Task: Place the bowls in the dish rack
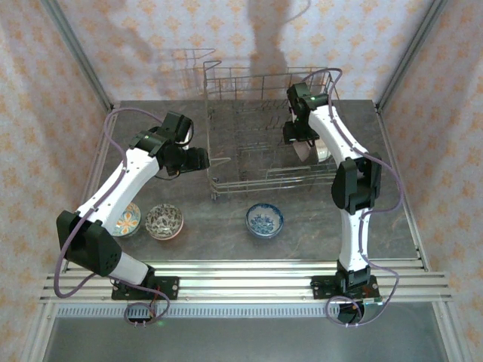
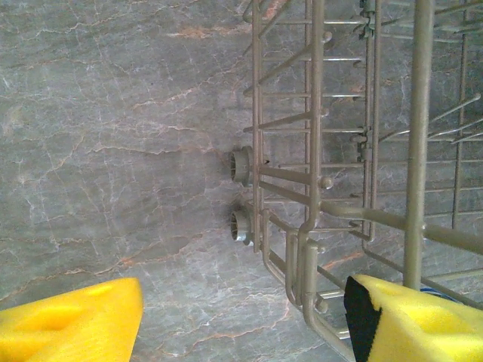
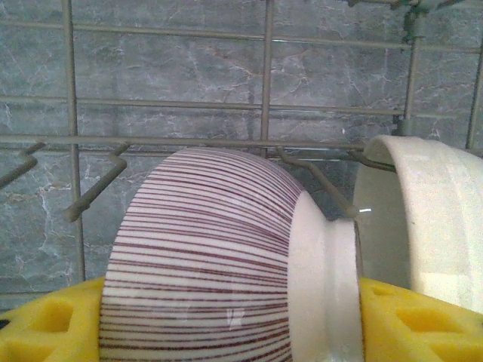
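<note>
1. I counted five bowls, three on the tabletop [image 1: 219, 237] and two inside the dish rack [image 1: 249, 162].
2. There was one dish rack, at 12 o'clock on the table: a rectangular basket of thin grey metal wire, with open-grid sides and rows of tines.
3. In my left wrist view, two small round ribbed wheels [image 2: 241, 166] sat under the rack's corner.
4. My right gripper [image 3: 226, 320] was inside the rack's right half, and its yellow foam pads [image 3: 423, 324] were clamped on the striped bowl [image 3: 211, 256]. That bowl was glossy and round, white with fine dark-red stripes and a plain white foot, and it was held on edge.
5. At 3 o'clock of it stood a plain white bowl [image 3: 434, 219], smooth and thick-walled, on edge between the tines and just beside the striped one.
6. My left gripper [image 2: 245, 320] hung at 9 o'clock of the rack, with its jaws apart and nothing between them.
7. On the table a blue-patterned bowl [image 1: 265, 219] lay at 6 o'clock of the rack.
8. A brown-patterned bowl [image 1: 164, 221] and an orange-patterned bowl [image 1: 127, 220] lay side by side at 8 o'clock. All three faced up.
9. The tabletop was flat grey stone with pale veins.
</note>
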### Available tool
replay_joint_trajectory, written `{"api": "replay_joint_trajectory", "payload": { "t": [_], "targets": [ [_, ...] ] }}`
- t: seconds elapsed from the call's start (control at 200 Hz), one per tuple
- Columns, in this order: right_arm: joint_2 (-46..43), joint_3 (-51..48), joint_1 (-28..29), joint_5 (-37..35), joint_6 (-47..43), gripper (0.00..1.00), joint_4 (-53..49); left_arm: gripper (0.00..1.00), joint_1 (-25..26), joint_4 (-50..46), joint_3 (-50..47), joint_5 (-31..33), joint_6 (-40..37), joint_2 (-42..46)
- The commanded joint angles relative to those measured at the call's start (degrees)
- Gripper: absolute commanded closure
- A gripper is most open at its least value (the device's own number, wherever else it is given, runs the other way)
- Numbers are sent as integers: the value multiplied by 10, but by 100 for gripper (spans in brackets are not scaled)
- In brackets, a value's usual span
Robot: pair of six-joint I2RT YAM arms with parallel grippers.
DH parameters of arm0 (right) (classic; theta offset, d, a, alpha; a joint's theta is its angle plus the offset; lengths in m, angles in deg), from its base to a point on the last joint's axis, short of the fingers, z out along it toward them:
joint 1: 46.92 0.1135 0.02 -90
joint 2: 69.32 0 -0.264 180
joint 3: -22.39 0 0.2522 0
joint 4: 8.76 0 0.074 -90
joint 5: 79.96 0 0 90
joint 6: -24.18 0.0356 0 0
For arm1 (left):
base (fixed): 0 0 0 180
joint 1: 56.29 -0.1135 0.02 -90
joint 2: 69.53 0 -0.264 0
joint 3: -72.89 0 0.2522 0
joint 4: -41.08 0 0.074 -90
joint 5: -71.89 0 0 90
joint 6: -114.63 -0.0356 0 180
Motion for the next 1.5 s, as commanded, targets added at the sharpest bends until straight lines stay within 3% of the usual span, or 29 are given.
{"api": "replay_joint_trajectory", "payload": {
  "t": [0.0, 0.656, 1.496],
  "targets": [
    [-42, -3, -5, -60, 46, 47, -34, 28, 4, 12, -4, -2, 2, -9],
    [-3, 24, 19, -45, 182, 45, -71, 27, 4, 24, -27, -4, -4, 6],
    [43, 66, 31, -107, 208, 30, -89, 27, 4, 20, -37, -2, -14, 26]
  ]
}}
